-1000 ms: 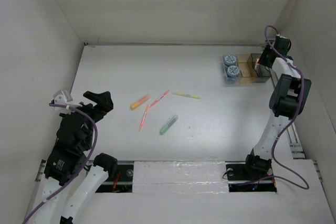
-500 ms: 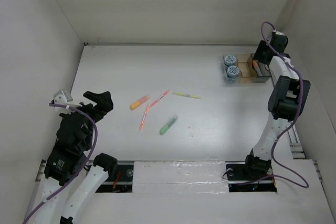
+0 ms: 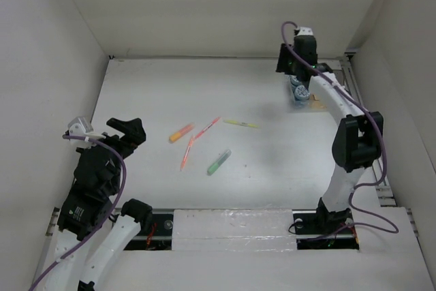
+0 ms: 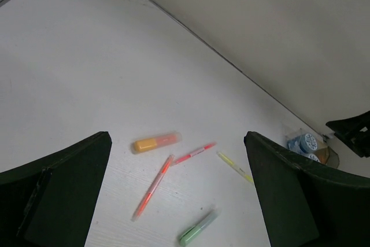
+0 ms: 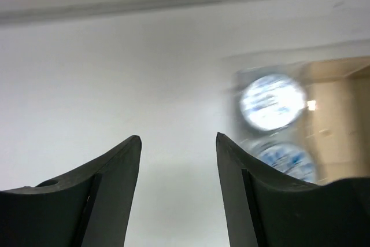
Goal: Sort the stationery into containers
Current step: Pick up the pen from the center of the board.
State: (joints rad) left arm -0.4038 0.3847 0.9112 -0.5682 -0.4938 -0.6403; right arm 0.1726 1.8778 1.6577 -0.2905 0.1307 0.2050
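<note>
1. Top external view: left gripper point(image 3: 131, 131) at the left edge of the bench point(image 3: 157, 86), jaws wide apart and empty, with open surface ahead of it.
2. Loose mid-bench: orange marker point(image 3: 181, 133), red pen point(image 3: 208, 127), orange pen point(image 3: 187, 153), yellow pen point(image 3: 241, 124), green marker point(image 3: 219, 161).
3. Right gripper point(image 5: 178, 154), jaws apart and empty, hovers near the far right corner by the organiser point(image 5: 341, 114); its left compartment holds both pots point(image 5: 273, 101), and the amber compartment's contents are blurred.

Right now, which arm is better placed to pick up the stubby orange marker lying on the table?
Probably left. The left gripper is open and empty, with the stubby orange marker just ahead of it. The right gripper, also open, is far off beside the organiser in the far right corner.
</note>
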